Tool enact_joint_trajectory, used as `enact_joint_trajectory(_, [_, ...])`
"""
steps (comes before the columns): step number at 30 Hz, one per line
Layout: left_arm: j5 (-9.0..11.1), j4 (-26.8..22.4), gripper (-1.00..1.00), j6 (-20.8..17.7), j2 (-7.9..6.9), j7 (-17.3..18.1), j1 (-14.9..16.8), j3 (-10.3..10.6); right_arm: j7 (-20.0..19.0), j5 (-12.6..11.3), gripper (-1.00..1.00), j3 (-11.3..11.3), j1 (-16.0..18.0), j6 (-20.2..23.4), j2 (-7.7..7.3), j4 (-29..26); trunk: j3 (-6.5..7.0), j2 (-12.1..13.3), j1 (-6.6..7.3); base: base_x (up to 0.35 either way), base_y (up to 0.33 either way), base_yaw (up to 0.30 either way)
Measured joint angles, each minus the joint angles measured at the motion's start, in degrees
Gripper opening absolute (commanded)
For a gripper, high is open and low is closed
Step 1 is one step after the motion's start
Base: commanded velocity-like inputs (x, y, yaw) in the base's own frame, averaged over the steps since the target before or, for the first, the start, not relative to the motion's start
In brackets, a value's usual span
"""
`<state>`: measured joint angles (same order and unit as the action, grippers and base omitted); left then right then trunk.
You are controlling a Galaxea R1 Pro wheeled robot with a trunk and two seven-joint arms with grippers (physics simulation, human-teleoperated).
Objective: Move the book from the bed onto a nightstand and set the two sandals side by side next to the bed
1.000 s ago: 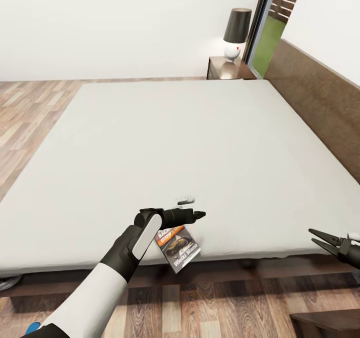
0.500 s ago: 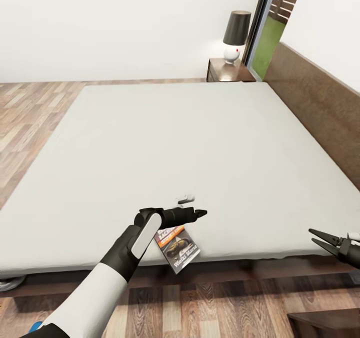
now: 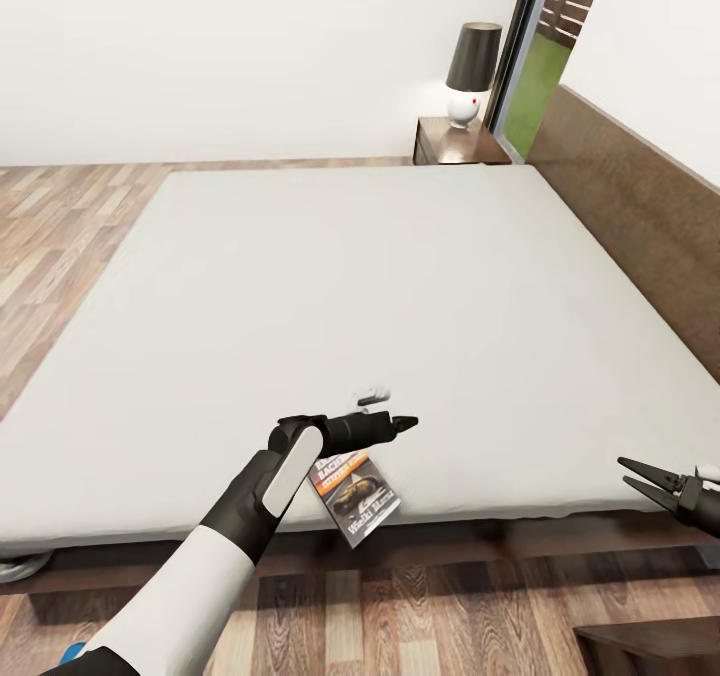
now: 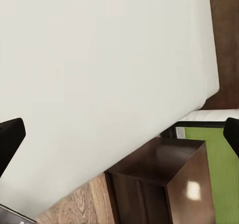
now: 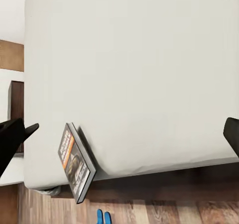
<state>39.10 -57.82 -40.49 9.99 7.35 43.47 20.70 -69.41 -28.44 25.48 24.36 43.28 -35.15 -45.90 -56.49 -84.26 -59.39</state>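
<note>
The book [image 3: 358,498] lies at the near edge of the bed [image 3: 350,286], with one corner past the pale mattress; the right wrist view shows the book [image 5: 74,163] from the side. My left gripper [image 3: 402,424] hovers just above and beyond it, not holding it. In the left wrist view the left gripper [image 4: 119,134] has its fingers spread wide, so it is open. My right gripper [image 3: 640,482] is open off the bed's near right corner. A nightstand [image 3: 455,139] stands at the far corner by the headboard. Blue sandals [image 5: 103,216] lie on the floor near the bed.
A lamp [image 3: 472,68] with a dark shade stands on the far nightstand. A dark wooden cabinet [image 4: 164,189] sits beside the bed, and dark furniture [image 3: 650,648] shows at the near right. Wood-plank floor [image 3: 60,226] runs along the bed's left side.
The view has shifted slightly. My left gripper has edged a little farther over the mattress. The book and the right gripper have stayed put.
</note>
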Motion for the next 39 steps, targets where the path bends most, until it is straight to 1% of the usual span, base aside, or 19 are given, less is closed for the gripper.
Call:
enact_joint_trajectory(3, [0.00, 0.00, 1.00, 0.08, 0.00, 0.10, -0.02, 0.00, 0.01, 0.00, 1.00, 0.00, 0.04, 0.01, 0.00, 0.00, 0.00, 0.00, 0.00, 0.000, 0.000, 0.000])
enact_joint_trajectory(20, [0.00, -0.33, 1.00, 0.11, 0.00, 0.42, -0.01, -0.03, 0.28, -0.01, 1.00, 0.00, 0.03, -0.06, 0.00, 0.06, 3.05, 6.81, 3.73, 0.000, 0.000, 0.000])
enact_joint_trajectory(21, [0.00, -0.34, 1.00, 0.11, 0.00, 0.96, 0.00, -0.07, 0.28, -0.01, 1.00, 0.00, 0.02, -0.06, 0.00, 0.04, 3.23, 7.21, 3.95, 0.000, 0.000, 0.000])
enact_joint_trajectory(22, [-0.02, -0.36, 1.00, 0.12, 0.00, 2.72, -0.02, -0.15, 0.25, 0.00, 1.00, 0.00, 0.02, -0.06, 0.00, 0.04, 3.23, 7.22, 3.95, 0.000, 0.000, 0.000])
enact_joint_trajectory(23, [-0.05, -0.39, 1.00, 0.12, 0.00, 3.64, -0.04, -0.17, 0.24, 0.00, 1.00, 0.00, 0.01, -0.07, 0.00, 0.03, 3.23, 7.22, 3.95, 0.000, 0.000, 0.000])
enact_joint_trajectory(26, [-0.23, -0.55, 1.00, 0.37, 0.00, 10.39, -0.05, -0.46, 0.16, 0.00, 1.00, 0.00, 0.04, -0.07, 0.00, 0.07, 3.23, 7.22, 3.95, 0.000, 0.000, 0.000])
enact_joint_trajectory(27, [-0.32, -0.57, 1.00, 0.52, -0.37, 11.44, -0.07, -0.53, 0.15, 0.00, 1.00, 0.00, 0.02, -0.07, 0.00, 0.07, 3.23, 7.22, 3.95, 0.000, 0.000, 0.000])
enact_joint_trajectory(29, [-0.48, -0.51, 1.00, 1.62, -2.19, 14.05, -0.19, -0.69, 0.15, 0.00, 1.00, 0.00, 0.01, -0.07, 0.00, 0.07, 3.23, 7.22, 3.95, 0.000, 0.000, 0.000])
enact_joint_trajectory(31, [-0.51, -0.52, 1.00, 3.33, -3.96, 15.30, -0.70, -0.79, 0.18, 0.00, 1.00, 0.00, 0.02, -0.07, 0.00, 0.08, 3.23, 7.22, 3.95, 0.000, 0.000, 0.000])
enact_joint_trajectory(33, [-0.42, -1.14, 1.00, 4.37, -6.34, 16.55, -1.39, -0.95, 0.19, 0.00, 1.00, 0.00, 0.04, -0.07, 0.00, 0.08, 3.23, 7.22, 3.95, 0.000, 0.000, 0.000])
enact_joint_trajectory(34, [0.47, -2.79, 1.00, 4.66, -8.77, 18.33, -1.65, -1.42, 0.20, 0.00, 1.00, 0.00, 0.01, -0.07, 0.00, 0.09, 3.23, 7.22, 3.95, 0.000, 0.000, 0.000])
enact_joint_trajectory(35, [1.69, -3.74, 1.00, 4.63, -10.34, 19.66, -1.81, -1.92, 0.20, -0.01, 1.00, 0.00, 0.01, -0.07, 0.00, 0.09, 3.23, 7.22, 3.95, 0.000, 0.000, 0.000])
enact_joint_trajectory(36, [2.61, -4.10, 1.00, 4.66, -11.10, 20.27, -1.88, -2.11, 0.20, -0.01, 1.00, 0.00, 0.02, -0.07, 0.00, 0.09, 3.23, 7.22, 3.95, 0.000, 0.000, 0.000])
enact_joint_trajectory(39, [9.15, -5.09, 1.00, 4.79, -14.74, 22.07, -2.29, -2.68, 0.27, -0.01, 1.00, -0.02, 0.03, -0.07, 0.00, 0.09, 3.23, 7.22, 3.95, 0.000, 0.000, 0.000])
